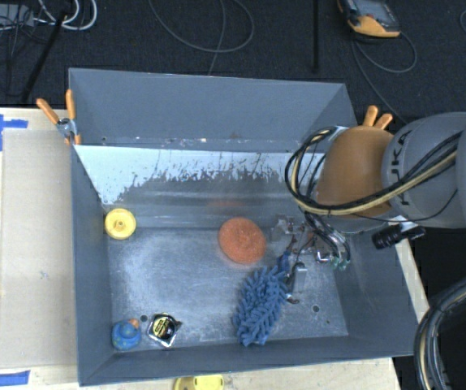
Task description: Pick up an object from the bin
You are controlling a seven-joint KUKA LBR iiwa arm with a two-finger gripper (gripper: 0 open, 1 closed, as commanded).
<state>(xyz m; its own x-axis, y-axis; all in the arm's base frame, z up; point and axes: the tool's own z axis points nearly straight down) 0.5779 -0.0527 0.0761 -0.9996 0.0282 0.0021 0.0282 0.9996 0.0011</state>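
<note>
how the jaws stand, wide or narrow, i cannot tell: the gripper [296,270] reads as a dark tangle of metal low in the grey bin [209,112]. its tip is right at the upper right end of a shaggy blue duster [259,305], touching it or just above it, i cannot tell which. nothing can be seen gripped. the duster lies slantwise on the bin floor, its upper end by the gripper and its lower end near the front wall. just up and left of the duster's top end sits a round orange sponge [242,240], near it but seemingly apart, and close to the gripper as well. well to the left of the duster, towards the front left corner, lies a black and yellow tape measure [161,329], and just beyond that a small blue round thing [125,334]. far up and left of the duster a yellow disc [120,223] sits alone at the foot of the left wall. up and right of the duster, the wrist's orange cover [351,169] and looped cables lead off to the arm. as for the task, i judge it about midway: the gripper is down at what is likely its thing, but the duster lies flat on the floor, not yet lifted. the closing, if not done, and the lift clear of the bin are left.
</note>
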